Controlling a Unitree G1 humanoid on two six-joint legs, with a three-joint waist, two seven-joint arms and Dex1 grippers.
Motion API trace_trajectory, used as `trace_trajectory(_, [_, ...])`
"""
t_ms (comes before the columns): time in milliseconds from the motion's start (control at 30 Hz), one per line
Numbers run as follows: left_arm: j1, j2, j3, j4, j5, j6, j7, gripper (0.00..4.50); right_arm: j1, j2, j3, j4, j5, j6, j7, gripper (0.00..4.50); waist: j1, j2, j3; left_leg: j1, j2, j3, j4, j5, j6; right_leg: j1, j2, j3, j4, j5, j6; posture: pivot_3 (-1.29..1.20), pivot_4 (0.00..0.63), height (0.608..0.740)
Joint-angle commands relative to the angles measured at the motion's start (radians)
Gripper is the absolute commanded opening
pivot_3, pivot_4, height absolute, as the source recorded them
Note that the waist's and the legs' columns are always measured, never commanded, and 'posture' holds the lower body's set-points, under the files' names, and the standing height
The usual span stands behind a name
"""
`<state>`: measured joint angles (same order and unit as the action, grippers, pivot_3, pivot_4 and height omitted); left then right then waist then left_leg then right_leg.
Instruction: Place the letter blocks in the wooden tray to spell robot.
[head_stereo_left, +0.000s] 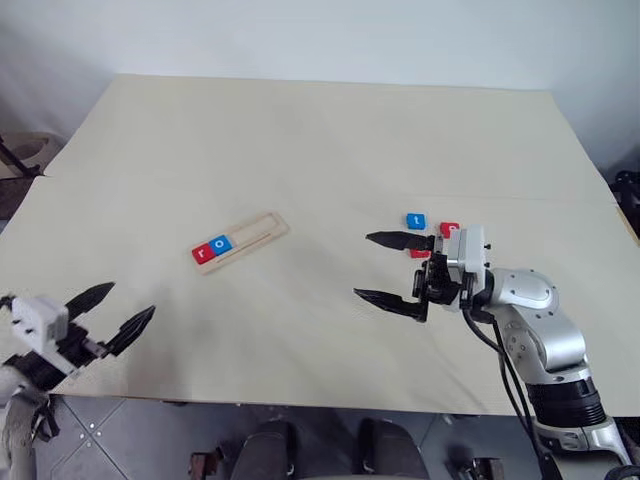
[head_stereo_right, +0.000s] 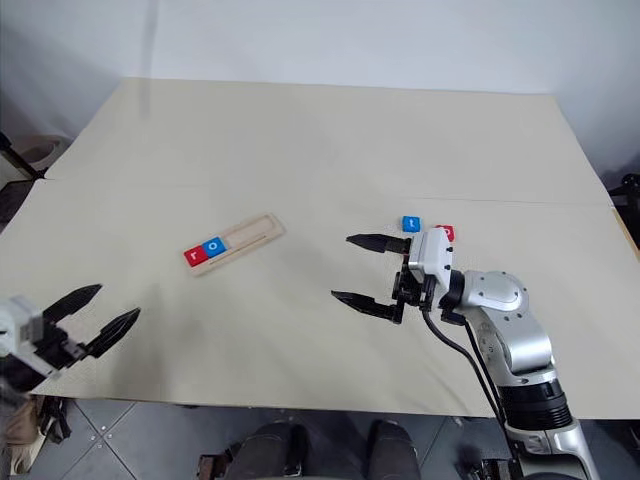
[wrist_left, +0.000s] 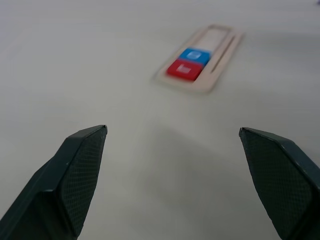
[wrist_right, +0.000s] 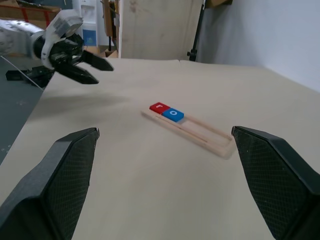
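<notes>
On your far left, the left gripper (head_stereo_left: 112, 309) hangs over the near edge of the table (head_stereo_left: 300, 130), its fingers spread wide and holding nothing.

Next comes the wooden tray (head_stereo_left: 262, 231), lying at a slant near the middle of the table. Two letter blocks already sit in its left end, touching each other: the red r (head_stereo_left: 203, 252) at the very end and the blue o (head_stereo_left: 222, 243) just beside it (the order is correct so far). The other three places of the tray are bare wood.

Further right, the right gripper (head_stereo_left: 390, 268) is level above the table, fingers pointing toward the tray, also wide apart and empty. Just behind it lie the loose blocks: a blue one (head_stereo_left: 416, 221), a red one (head_stereo_left: 449, 229) near it, and one more red one (head_stereo_left: 420, 252) mostly hidden by the gripper, so I cannot read it.

I judge that two of five blocks are done; you have b, o and t left to place.
</notes>
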<state>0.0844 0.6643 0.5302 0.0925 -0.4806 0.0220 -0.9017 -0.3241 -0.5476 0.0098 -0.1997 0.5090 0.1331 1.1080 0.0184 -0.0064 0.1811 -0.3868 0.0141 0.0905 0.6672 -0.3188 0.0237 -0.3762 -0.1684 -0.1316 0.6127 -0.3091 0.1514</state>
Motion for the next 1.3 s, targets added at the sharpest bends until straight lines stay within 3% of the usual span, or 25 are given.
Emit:
trace_trajectory(33, [-0.159,0.051,-0.108,0.116,0.074,-0.023,-0.036,4.50,0.030,-0.032,-0.049,-0.037,0.015,-0.003,-0.001,4.45,0.003,-0.001,0.000,0.000,-0.001,0.001,0.000,0.000,0.000,0.000,0.001,0.000,0.000,0.000,0.000,0.00,0.150,0.740])
trace_trajectory(333, [-0.566,0.090,-0.336,0.562,0.245,-0.124,-0.168,4.50,0.092,-0.046,-0.072,-0.088,0.006,0.003,-0.054,4.45,-0.021,-0.001,-0.001,0.000,-0.002,0.008,0.000,0.000,-0.001,-0.001,0.003,-0.002,0.000,0.000,0.000,0.00,0.150,0.740])
trace_trajectory(667, [-0.696,0.086,-0.427,0.779,0.345,-0.194,-0.196,4.50,0.147,-0.047,-0.083,-0.152,0.004,0.009,-0.115,4.45,-0.021,-0.002,-0.001,0.000,-0.001,0.008,0.000,0.000,-0.001,-0.001,0.003,-0.002,0.000,0.000,0.000,0.00,0.150,0.740])
trace_trajectory(800, [-0.695,0.084,-0.430,0.804,0.345,-0.185,-0.209,3.97,0.151,-0.049,-0.086,-0.158,0.004,0.011,-0.125,4.50,-0.021,-0.002,-0.001,0.000,-0.001,0.006,0.001,0.000,-0.001,-0.001,0.003,-0.001,0.002,0.000,0.000,0.00,0.150,0.740])
trace_trajectory(867, [-0.684,0.084,-0.432,0.803,0.344,-0.197,-0.219,3.41,0.150,-0.052,-0.089,-0.156,0.004,0.010,-0.127,4.50,-0.021,-0.002,-0.001,0.001,-0.001,0.006,0.001,0.000,-0.001,-0.001,0.003,-0.001,0.003,0.000,0.000,0.00,0.150,0.740])
trace_trajectory(1033, [-0.682,0.067,-0.432,0.768,0.340,-0.213,-0.207,3.40,0.146,-0.058,-0.094,-0.146,0.001,0.006,-0.127,4.50,-0.021,-0.002,-0.001,0.001,-0.001,0.004,0.002,0.000,-0.001,-0.001,0.003,-0.001,0.004,0.000,0.000,0.00,0.150,0.740])
trace_trajectory(1300, [-0.694,-0.017,-0.523,0.494,0.322,-0.206,-0.278,3.40,0.222,-0.114,-0.188,-0.117,0.000,-0.002,-0.115,4.50,0.004,-0.002,-0.001,-0.003,-0.002,0.004,0.009,-0.001,0.001,-0.001,0.002,-0.002,0.005,0.000,0.000,0.00,0.150,0.740])
